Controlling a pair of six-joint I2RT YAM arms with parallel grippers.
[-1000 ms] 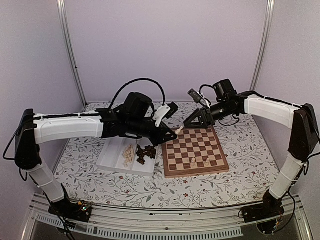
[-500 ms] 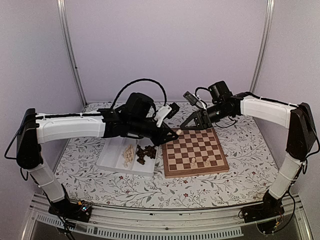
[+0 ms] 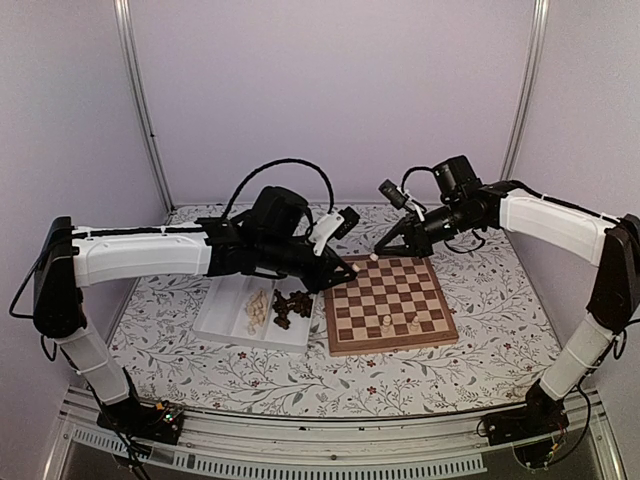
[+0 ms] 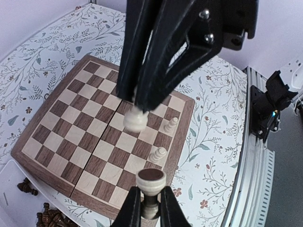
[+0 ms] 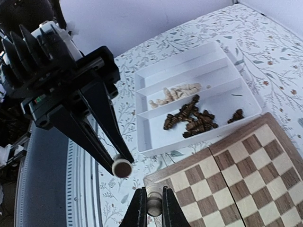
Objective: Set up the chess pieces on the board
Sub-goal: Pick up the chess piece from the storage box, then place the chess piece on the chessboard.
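Right pincer [image 5: 154,207], open a second ago, now clamped on cream piece [image 4: 135,119] at its tips, left pincer [image 4: 150,210] gripping second cream piece [image 4: 150,182]

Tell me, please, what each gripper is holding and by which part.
Left gripper: a cream piece by its stem, base sticking out. Right gripper: a second cream piece by one end.

One board [image 3: 395,285], one tray [image 3: 215,322]. Two cream pieces [image 4: 157,154] stand on the board; left pincer [image 4: 150,202] and right pincer [image 5: 153,204] grip one each.
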